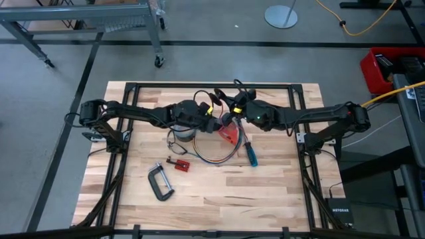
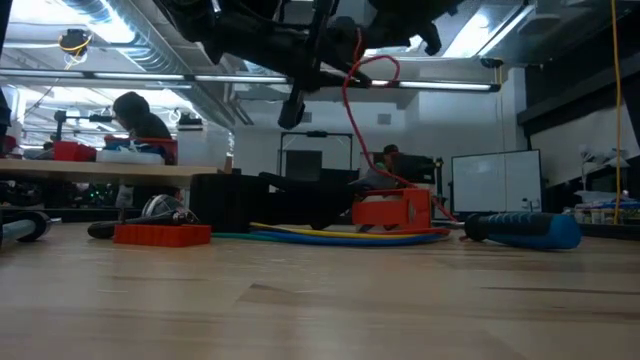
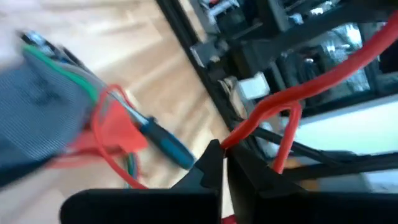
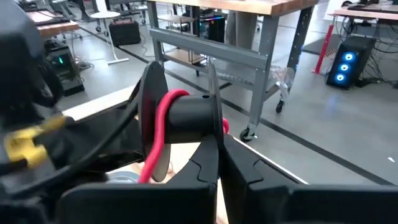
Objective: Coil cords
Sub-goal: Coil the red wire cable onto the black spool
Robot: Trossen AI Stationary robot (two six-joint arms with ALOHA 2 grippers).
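A thin red cord [image 2: 349, 120] hangs from above down to an orange-red block [image 2: 392, 210] on the table. Part of it is wound on a small black spool [image 4: 186, 115]. My left gripper [image 3: 219, 160] is shut on the red cord above the table's middle [image 1: 218, 123]. My right gripper [image 4: 217, 152], close beside it [image 1: 232, 109], is shut on the spool. The longer cord of orange, green and other strands [image 1: 212, 154] lies in a loose loop on the table, under and in front of the grippers; it also shows in the low view [image 2: 340, 236]. My left gripper pinches the red cord [image 3: 231, 142] between its two fingertips, which lie across it. From there the cord runs on clear of the table [image 3: 323, 78], with a small bend beside the fingers. My right gripper pinches the thin edge of one of the spool's flanges [image 4: 212, 106] between its two fingers. The spool is lifted clear of the table, with its axis across the fingers. The red cord wraps around its core [image 4: 163, 109].
A grey tape roll [image 1: 182, 129] stands left of the grippers. A blue-handled screwdriver [image 1: 251, 154] lies right of the cord loop. A small red part [image 1: 178, 164] and a black C-clamp [image 1: 159, 182] lie nearer the front left. A person sits in the room beyond [image 2: 140, 115].
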